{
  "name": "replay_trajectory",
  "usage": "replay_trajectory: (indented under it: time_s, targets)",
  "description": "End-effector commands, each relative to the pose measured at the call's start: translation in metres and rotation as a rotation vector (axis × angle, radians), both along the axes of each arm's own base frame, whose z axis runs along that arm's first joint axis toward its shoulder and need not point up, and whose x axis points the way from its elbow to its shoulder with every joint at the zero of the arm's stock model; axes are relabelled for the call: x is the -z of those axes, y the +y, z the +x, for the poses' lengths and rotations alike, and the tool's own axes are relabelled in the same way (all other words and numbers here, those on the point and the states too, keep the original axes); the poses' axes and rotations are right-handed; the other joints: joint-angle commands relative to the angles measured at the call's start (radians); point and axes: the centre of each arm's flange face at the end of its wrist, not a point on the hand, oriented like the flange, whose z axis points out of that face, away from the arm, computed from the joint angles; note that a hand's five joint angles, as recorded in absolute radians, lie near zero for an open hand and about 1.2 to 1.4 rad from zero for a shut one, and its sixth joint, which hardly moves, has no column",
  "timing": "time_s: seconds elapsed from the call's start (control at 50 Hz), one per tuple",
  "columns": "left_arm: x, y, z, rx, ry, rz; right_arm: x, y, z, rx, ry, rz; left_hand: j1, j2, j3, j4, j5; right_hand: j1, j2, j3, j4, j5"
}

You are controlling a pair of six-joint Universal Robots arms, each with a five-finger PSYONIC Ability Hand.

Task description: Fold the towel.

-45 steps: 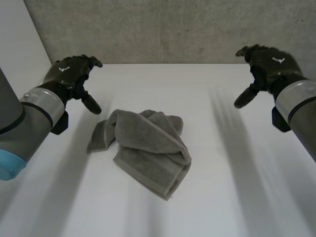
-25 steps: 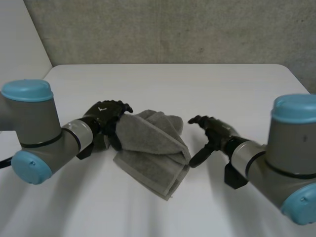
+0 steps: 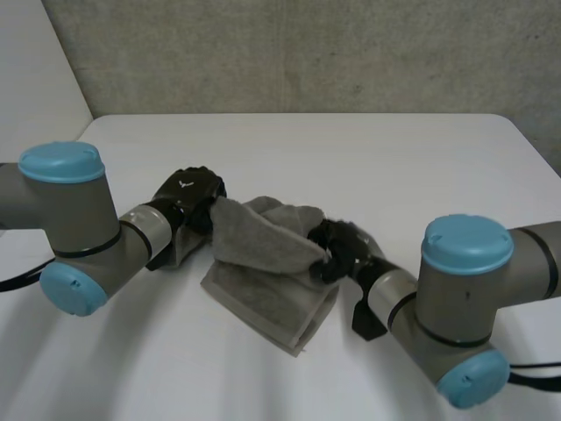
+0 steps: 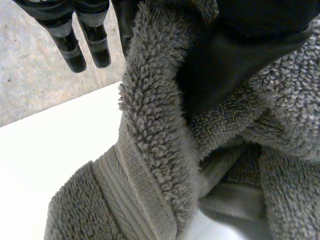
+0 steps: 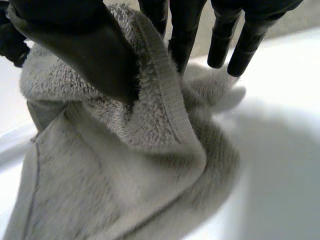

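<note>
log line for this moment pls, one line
stage: grasping | left hand: pinching towel at its left side | right hand: pinching towel at its right side | towel: bunched on table, not yet folded

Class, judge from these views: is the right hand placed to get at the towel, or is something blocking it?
Probably yes: the right hand is at the right side of the towel, thumb and fingers pinching a hemmed fold; nothing stands between.
</note>
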Motion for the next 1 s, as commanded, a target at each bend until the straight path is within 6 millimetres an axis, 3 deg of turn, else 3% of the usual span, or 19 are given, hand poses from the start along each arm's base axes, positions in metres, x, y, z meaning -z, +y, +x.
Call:
replay_trajectory:
  time_s: [0.02, 0.04, 0.06, 0.08, 0.1, 0.12, 0.14, 0.16, 0.18, 0.2, 0.22, 0.24, 0.32, 0.38, 0.46, 0.68, 0.78, 0.9, 1.0]
  targets:
    - [-0.036, -0.017, -0.006, 0.002, 0.031, -0.126, -0.059, -0.041, 0.009, -0.1, 0.019, -0.245, 0.099, 0.078, -0.058, -0.066, 0.066, 0.093, 0.125, -0.053, -0.076, 0.067]
    - [-0.069, -0.028, -0.01, -0.004, 0.06, -0.231, -0.091, -0.056, 0.014, -0.119, 0.015, -0.348, 0.099, 0.078, -0.058, -0.066, 0.066, 0.093, 0.125, -0.053, -0.076, 0.067]
    - [-0.104, -0.035, -0.012, -0.008, 0.094, -0.332, -0.092, -0.056, 0.014, -0.119, 0.015, -0.349, 0.099, 0.078, -0.058, -0.066, 0.066, 0.093, 0.125, -0.053, -0.076, 0.067]
    - [-0.104, -0.035, -0.012, -0.008, 0.094, -0.333, -0.141, -0.073, 0.018, -0.115, -0.001, -0.497, 0.099, 0.078, -0.058, -0.066, 0.066, 0.093, 0.125, -0.053, -0.076, 0.067]
    - [-0.148, -0.037, -0.013, -0.014, 0.139, -0.451, -0.204, -0.087, 0.015, -0.071, -0.04, -0.674, 0.099, 0.078, -0.058, -0.066, 0.066, 0.093, 0.125, -0.053, -0.076, 0.067]
    - [-0.148, -0.037, -0.013, -0.014, 0.14, -0.452, -0.204, -0.087, 0.015, -0.07, -0.04, -0.676, 0.099, 0.078, -0.058, -0.066, 0.066, 0.093, 0.125, -0.053, -0.076, 0.067]
    - [-0.198, -0.03, -0.01, -0.019, 0.19, -0.582, -0.204, -0.087, 0.015, -0.07, -0.04, -0.676, 0.099, 0.078, -0.058, -0.066, 0.066, 0.093, 0.125, -0.053, -0.076, 0.067]
    - [-0.199, -0.03, -0.01, -0.019, 0.191, -0.583, -0.251, -0.088, 0.008, -0.032, -0.085, -0.803, 0.099, 0.078, -0.058, -0.066, 0.066, 0.093, 0.125, -0.053, -0.076, 0.067]
    - [-0.252, -0.015, -0.004, -0.027, 0.251, -0.729, -0.297, -0.082, -0.005, 0.016, -0.126, -0.943, 0.099, 0.078, -0.058, -0.066, 0.066, 0.093, 0.125, -0.053, -0.076, 0.067]
    - [-0.285, -0.002, 0.001, -0.031, 0.293, -0.837, -0.297, -0.082, -0.005, 0.016, -0.126, -0.945, 0.099, 0.078, -0.058, -0.066, 0.066, 0.093, 0.125, -0.053, -0.076, 0.067]
    - [-0.285, -0.002, 0.001, -0.031, 0.293, -0.838, -0.325, -0.074, -0.016, 0.051, -0.16, -1.042, 0.099, 0.078, -0.058, -0.066, 0.066, 0.093, 0.125, -0.053, -0.076, 0.067]
    - [-0.308, 0.01, 0.006, -0.034, 0.328, -0.916, -0.325, -0.074, -0.016, 0.052, -0.161, -1.043, 0.099, 0.078, -0.058, -0.066, 0.066, 0.093, 0.125, -0.053, -0.076, 0.067]
    - [-0.323, 0.027, 0.012, -0.023, 0.362, -0.976, -0.332, -0.05, -0.026, 0.034, -0.171, -1.133, 0.099, 0.078, -0.058, -0.066, 0.066, 0.093, 0.125, -0.053, -0.076, 0.067]
    - [-0.295, 0.028, 0.013, -0.019, 0.329, -0.904, -0.324, -0.041, -0.027, 0.007, -0.139, -1.136, 0.099, 0.078, -0.058, -0.066, 0.066, 0.093, 0.125, -0.053, -0.076, 0.067]
    - [-0.25, 0.024, 0.011, -0.014, 0.278, -0.777, -0.27, -0.027, -0.022, -0.131, 0.044, -1.105, 0.099, 0.078, -0.058, -0.066, 0.066, 0.093, 0.125, -0.053, -0.076, 0.067]
    - [-0.041, 0.045, 0.011, 0.125, -0.191, -0.398, -0.118, 0.019, -0.033, -0.417, 0.553, -0.925, -0.009, -0.03, -0.058, -0.066, -0.042, 0.093, 0.125, -0.053, -0.076, 0.067]
    - [0.011, 0.049, 0.014, 0.169, -0.338, -0.339, -0.064, 0.025, -0.039, -0.487, 0.649, -0.798, -0.115, -0.135, -0.058, -0.066, -0.148, 0.093, 0.125, -0.053, -0.076, 0.067]
    - [0.04, 0.046, 0.018, 0.131, -0.369, -0.279, -0.009, 0.014, -0.05, -0.467, 0.682, -0.559, -0.296, -0.317, -0.058, -0.066, -0.329, 0.093, 0.125, -0.053, -0.076, 0.067]
    - [0.04, 0.039, 0.019, 0.08, -0.37, -0.311, -0.008, 0.006, -0.055, -0.436, 0.669, -0.526, -0.519, -0.539, -0.058, -0.066, -0.552, 0.093, 0.125, -0.053, -0.076, 0.067]
